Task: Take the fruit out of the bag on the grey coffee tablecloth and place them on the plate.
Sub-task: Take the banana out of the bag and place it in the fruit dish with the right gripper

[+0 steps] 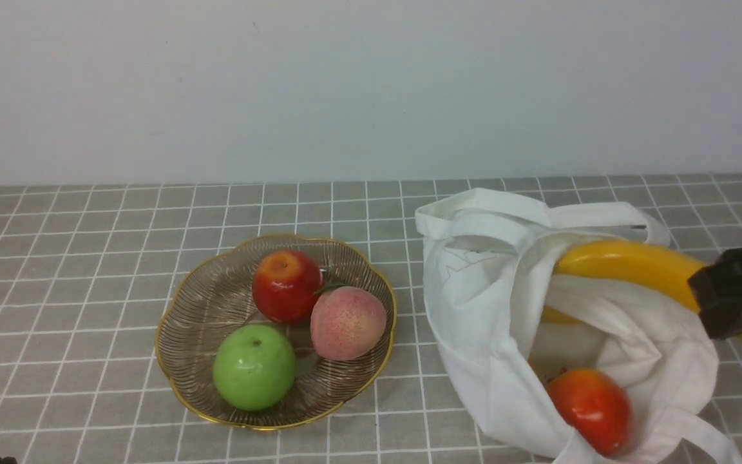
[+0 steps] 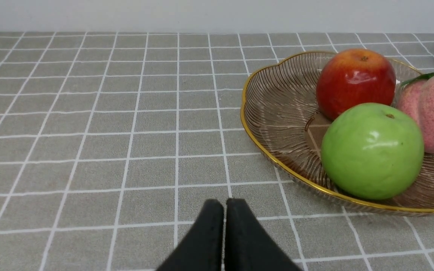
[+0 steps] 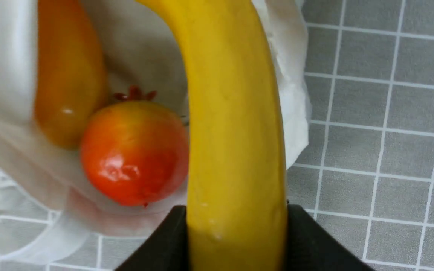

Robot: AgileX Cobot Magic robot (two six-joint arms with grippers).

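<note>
Right pincer (image 3: pixel 236 222) clamped on banana (image 1: pixel 622 264), which I see half out of bag (image 1: pixel 480 303). Left pincer (image 2: pixel 223 206) closed, empty, near plate (image 2: pixel 262 131).

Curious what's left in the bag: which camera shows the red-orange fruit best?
Right wrist view: the red-orange fruit sits close and large beside the banana. Front view shows it small, low in the bag. Left wrist view misses it.
</note>
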